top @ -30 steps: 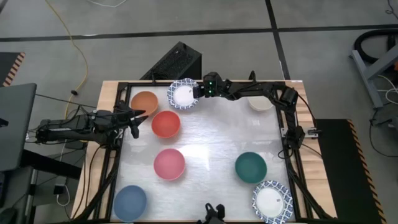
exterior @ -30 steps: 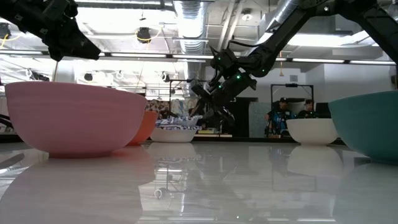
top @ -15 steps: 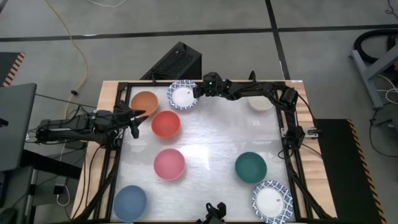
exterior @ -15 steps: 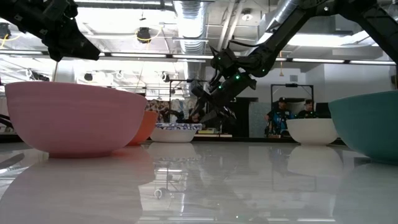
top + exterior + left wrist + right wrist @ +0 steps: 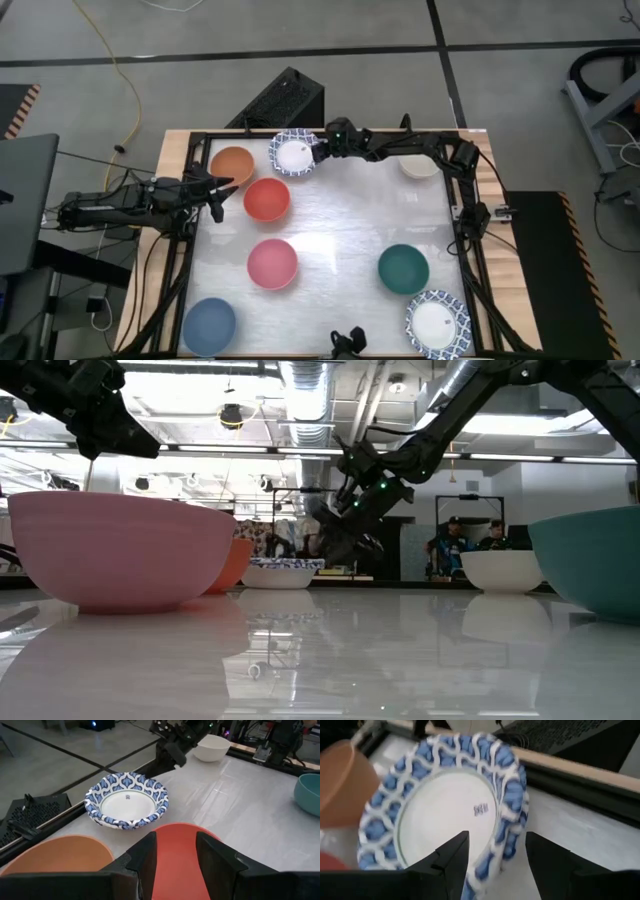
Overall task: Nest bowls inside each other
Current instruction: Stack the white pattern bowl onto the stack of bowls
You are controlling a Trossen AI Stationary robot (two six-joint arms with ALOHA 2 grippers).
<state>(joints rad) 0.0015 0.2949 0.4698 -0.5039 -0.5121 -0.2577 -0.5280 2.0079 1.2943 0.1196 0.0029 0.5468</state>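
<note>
Your right hand [image 5: 322, 150] hovers at the rim of the blue-patterned bowl [image 5: 294, 153] at the counter's [image 5: 340, 230] far edge, fingers apart around the near rim, having just let it go inside the white bowl. Beside that bowl sit the orange bowl [image 5: 232, 165] and red bowl [image 5: 267, 199]. To get clear, I'd judge you should open the fingers wider before backing away. Your left hand [image 5: 222, 187] waits, fingers apart, near the red bowl. A small stamp marks the patterned bowl's centre; unreadable.
</note>
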